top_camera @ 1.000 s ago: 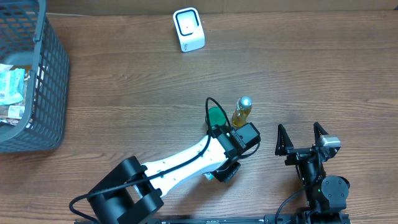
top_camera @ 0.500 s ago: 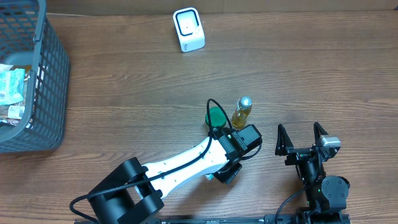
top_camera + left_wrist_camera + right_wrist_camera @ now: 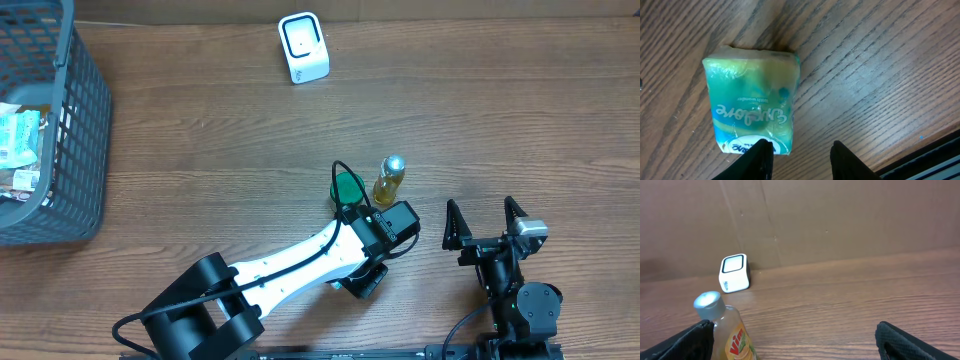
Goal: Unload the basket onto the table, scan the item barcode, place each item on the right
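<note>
The left fingers (image 3: 800, 155) hang parted and released over the worktop (image 3: 880, 75), with nothing between them. In the left wrist view the packet (image 3: 752, 105) lies flat at about eleven o'clock from them, its near end just beside one fingertip. The right fingers (image 3: 480, 212) are spread wide and empty over the worktop's right half.

The step in hand looks like the pick-up. The fingers should probably shift towards the packet until it sits squarely between them, then close gently across its narrower side. No barcode shows on the upper face, so it is likely underneath, and that face would need turning towards the scanner (image 3: 303, 47) at twelve o'clock. The bottle (image 3: 388, 180) stands close to the left arm, so the lift needs to clear it.

The packet is a soft, pillowy rectangle in glossy, wrinkled film, yellow-green fading to teal with white lettering, and it will likely squash and slip. The worktop is brown, streaky wood grain. The bottle is clear plastic holding yellow liquid under a silvery cap. The scanner is a small white box with rounded corners.
</note>
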You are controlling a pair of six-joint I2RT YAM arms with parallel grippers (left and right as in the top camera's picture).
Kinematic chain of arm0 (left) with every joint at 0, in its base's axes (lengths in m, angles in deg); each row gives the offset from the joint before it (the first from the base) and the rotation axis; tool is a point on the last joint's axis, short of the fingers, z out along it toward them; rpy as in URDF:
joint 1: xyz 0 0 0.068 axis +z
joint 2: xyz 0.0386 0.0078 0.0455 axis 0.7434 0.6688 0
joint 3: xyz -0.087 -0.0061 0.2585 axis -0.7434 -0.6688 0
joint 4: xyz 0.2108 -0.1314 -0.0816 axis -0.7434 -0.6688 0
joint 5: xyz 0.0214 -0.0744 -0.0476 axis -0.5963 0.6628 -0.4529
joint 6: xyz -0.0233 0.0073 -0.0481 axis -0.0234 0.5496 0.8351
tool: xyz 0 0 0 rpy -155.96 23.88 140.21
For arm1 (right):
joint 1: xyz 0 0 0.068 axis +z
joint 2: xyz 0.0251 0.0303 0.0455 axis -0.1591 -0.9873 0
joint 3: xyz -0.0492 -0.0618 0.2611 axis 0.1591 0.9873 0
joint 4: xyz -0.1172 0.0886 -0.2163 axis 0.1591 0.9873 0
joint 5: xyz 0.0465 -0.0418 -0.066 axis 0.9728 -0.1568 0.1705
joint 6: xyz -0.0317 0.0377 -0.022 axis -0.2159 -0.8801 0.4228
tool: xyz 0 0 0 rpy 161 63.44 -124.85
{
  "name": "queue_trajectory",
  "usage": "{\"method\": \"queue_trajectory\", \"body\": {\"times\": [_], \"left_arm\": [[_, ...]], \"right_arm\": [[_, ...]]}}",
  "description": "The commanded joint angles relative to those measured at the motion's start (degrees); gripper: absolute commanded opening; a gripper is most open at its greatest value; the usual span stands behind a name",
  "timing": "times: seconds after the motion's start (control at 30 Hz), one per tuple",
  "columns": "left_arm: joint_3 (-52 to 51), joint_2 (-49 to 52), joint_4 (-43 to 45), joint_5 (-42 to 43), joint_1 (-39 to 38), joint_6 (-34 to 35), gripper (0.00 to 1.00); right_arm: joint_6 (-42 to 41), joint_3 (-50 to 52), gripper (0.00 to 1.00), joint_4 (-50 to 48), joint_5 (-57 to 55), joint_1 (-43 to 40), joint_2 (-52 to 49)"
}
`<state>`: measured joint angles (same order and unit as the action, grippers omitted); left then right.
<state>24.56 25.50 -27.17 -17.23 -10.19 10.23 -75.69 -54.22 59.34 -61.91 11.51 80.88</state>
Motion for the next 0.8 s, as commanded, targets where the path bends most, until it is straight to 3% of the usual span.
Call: {"method": "queue_trajectory", "body": {"times": [0.0,0.37,0.53,0.63,0.77], "left_arm": [[-0.7,2.3,0.2,0.6,-0.2,0.6,0.41],[-0.7,5.6,0.6,0.6,0.3,1.3,0.41],[-0.7,5.6,0.6,0.8,0.9,1.2,0.51],[-0.5,5.6,0.2,0.9,0.9,1.2,0.45],[2.3,5.0,-2.4,-0.8,0.9,1.2,0.45]], "right_arm": [[-0.2,0.6,1.00,-0.2,-0.2,0.3,0.5],[-0.2,0.6,1.00,-0.2,-0.2,0.3,0.5],[-0.2,0.6,1.00,-0.2,-0.2,0.3,0.5],[-0.2,0.6,1.00,-0.2,-0.2,0.3,0.5],[-0.2,0.6,1.00,-0.2,-0.2,0.3,0.5]]}}
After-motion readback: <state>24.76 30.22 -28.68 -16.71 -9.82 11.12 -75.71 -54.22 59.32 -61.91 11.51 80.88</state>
